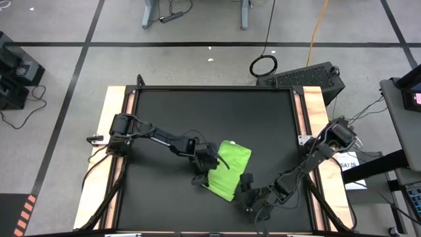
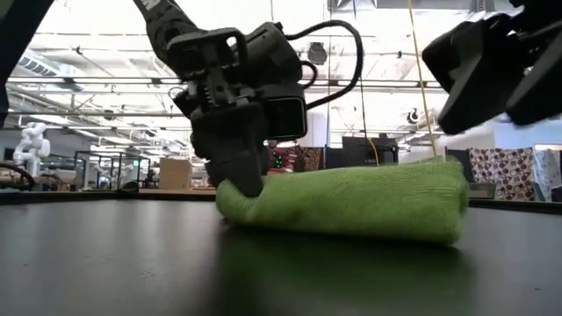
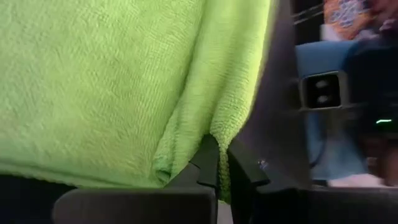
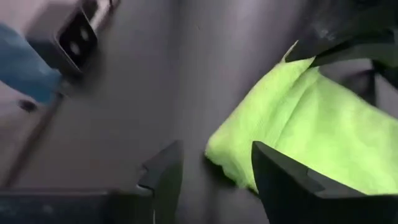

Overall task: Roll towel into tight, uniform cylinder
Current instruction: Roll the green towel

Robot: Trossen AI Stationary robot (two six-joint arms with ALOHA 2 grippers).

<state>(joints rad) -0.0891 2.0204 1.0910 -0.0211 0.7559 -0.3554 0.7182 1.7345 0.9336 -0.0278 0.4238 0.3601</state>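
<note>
The lime-green towel [image 1: 230, 168] lies as a thick, loosely rolled bundle on the black mat [image 1: 171, 112], slanting from the middle toward the near edge. In the low view the towel [image 2: 369, 206] looks like a lying roll. My left gripper [image 1: 209, 163] stands at its left side, shut on the cloth [image 3: 93, 81]. My right gripper [image 4: 211, 168] is open near the bundle's near right end [image 4: 230, 155]. In the low view it hangs above that end [image 2: 492, 70] and touches nothing. My left gripper pinches a fold of the towel [image 3: 221, 134] between its two fingertips, at the bundle's left end [image 2: 230, 200]. The fingers [image 2: 241, 167] come from above, pointing down. The bundle rests on the mat along its whole length.
The mat fills the table between pale wooden side strips [image 1: 112, 108]. A dark box [image 1: 309, 76] stands just past the far right corner. Bare mat lies on the far side and to the left of the towel.
</note>
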